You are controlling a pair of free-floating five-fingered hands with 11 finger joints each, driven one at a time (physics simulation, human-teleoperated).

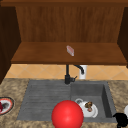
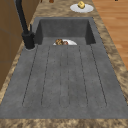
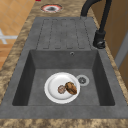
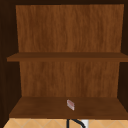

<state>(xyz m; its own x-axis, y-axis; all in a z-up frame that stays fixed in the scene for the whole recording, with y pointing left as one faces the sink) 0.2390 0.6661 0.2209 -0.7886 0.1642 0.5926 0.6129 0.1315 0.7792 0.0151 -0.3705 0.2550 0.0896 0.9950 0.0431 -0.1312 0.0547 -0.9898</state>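
A simulated kitchen sink, seen from four fixed cameras. Above and behind the right hand (image 1: 121, 119) runs a wooden shelf (image 1: 37, 53). Below it the grey sink (image 1: 45, 97) stretches away to the hand's left, with its ribbed drainboard at the far end and the basin close by. A red ball (image 1: 67, 115) sits at the sink's front edge, well to the left of the hand. The black faucet (image 1: 67, 75) stands behind the sink, back and to the left.

The relation that matters is between the hand and two white plates. The hand hangs at the basin's front right corner, over the counter. The basin plate (image 1: 93, 113) lies just to its left and lower, flat on the basin floor beside the drain. It carries two pieces of brown food (image 3: 68, 88), the larger lying on a slant near the plate's faucet-side rim. The counter plate (image 1: 126, 110) is just beyond the hand, slightly to its right. From the left side it shows with a yellow morsel (image 2: 81, 4) on it. This plate seems the nearer of the two, though the front view cuts it at the frame edge.

The hand reads as a dark shape low in the frame, and whether it is spread or closed cannot be told.

A small pale block (image 1: 70, 50) stands on the shelf, far up and to the left.
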